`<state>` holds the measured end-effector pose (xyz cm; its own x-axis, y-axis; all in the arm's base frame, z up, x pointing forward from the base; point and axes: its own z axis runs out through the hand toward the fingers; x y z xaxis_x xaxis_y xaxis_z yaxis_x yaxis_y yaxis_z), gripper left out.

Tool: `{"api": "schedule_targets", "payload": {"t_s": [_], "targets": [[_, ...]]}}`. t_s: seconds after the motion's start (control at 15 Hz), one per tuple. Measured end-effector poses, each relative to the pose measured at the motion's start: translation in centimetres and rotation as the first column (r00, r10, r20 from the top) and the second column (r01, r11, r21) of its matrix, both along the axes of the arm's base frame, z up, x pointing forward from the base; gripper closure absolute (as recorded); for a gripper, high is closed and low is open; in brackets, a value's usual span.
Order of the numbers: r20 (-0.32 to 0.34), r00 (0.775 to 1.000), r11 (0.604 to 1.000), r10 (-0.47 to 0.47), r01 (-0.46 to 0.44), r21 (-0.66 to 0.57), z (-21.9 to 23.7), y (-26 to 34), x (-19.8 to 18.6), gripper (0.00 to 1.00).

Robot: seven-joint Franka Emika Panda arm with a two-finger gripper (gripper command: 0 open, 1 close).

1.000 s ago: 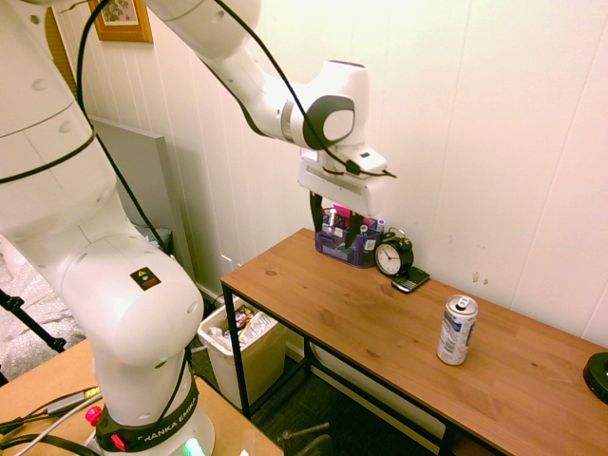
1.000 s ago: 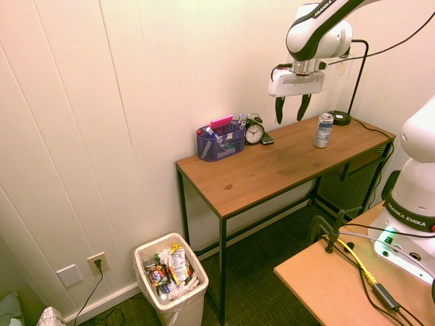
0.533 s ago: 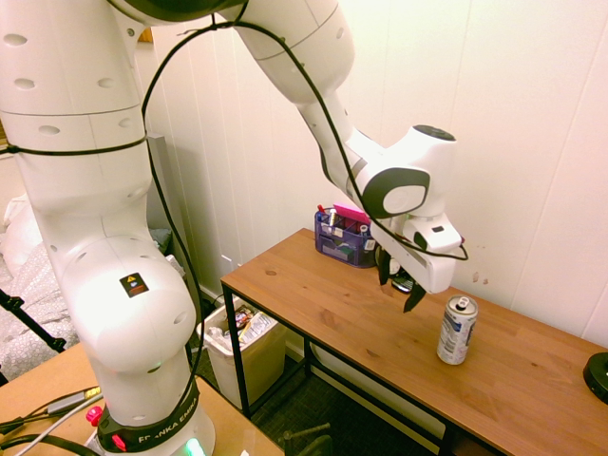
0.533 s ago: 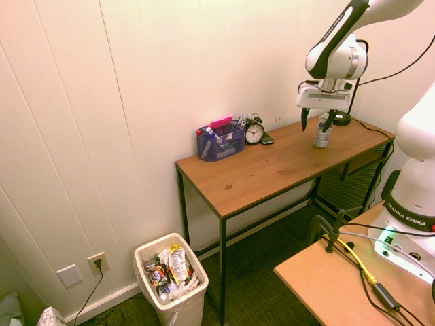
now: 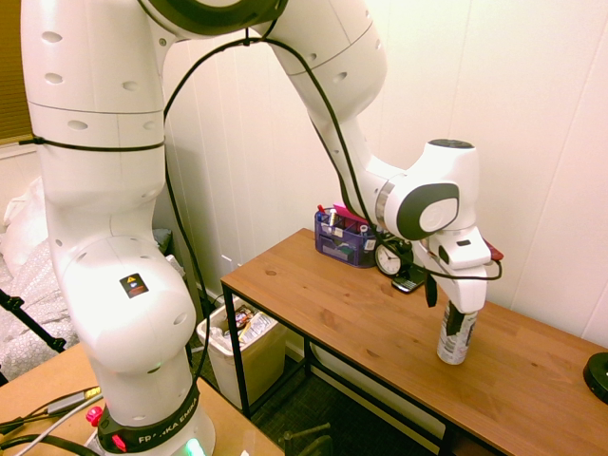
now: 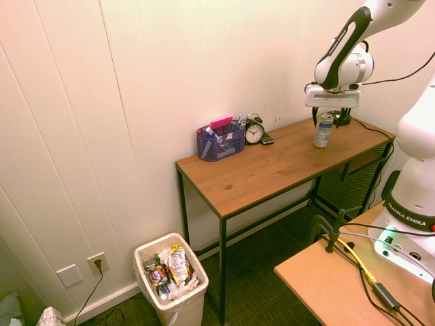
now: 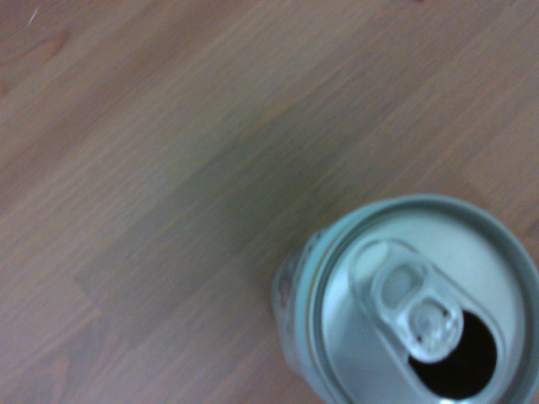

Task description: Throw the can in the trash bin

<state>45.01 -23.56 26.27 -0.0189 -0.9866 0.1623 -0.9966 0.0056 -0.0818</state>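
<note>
The can (image 5: 455,338) is silver-white with blue and dark print, its top (image 7: 425,309) plain shiny metal. The table (image 6: 272,166) is warm brown woodgrain. At its 11 o'clock, a translucent blue organizer (image 6: 220,142) holds a pink item.

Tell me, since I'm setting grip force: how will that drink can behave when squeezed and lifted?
The can is opened, so probably light and easily dented. Tall, slim and upright on the wooden table, it could tip if nudged.

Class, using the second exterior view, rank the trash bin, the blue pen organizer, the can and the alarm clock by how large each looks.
1. trash bin
2. blue pen organizer
3. can and alarm clock: look alike, so unranked.
</note>
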Motion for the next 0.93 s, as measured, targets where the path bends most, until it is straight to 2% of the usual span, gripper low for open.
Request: {"api": "schedule_targets", "payload": {"t_s": [0.13, 0.2, 0.47, 0.93], "targets": [[0.011, 1.000, 1.000, -0.019, 0.019, -0.012, -0.3, -0.4, 0.5, 0.00], [0.011, 1.000, 1.000, -0.022, 0.022, -0.017, -0.5, -0.6, 0.8, 1.00], [0.014, 1.000, 0.998, -0.019, 0.020, -0.058, -1.1, -1.0, 1.8, 1.00], [0.018, 1.000, 0.998, -0.016, 0.017, -0.058, -1.0, -0.7, 2.2, 1.00]]}}
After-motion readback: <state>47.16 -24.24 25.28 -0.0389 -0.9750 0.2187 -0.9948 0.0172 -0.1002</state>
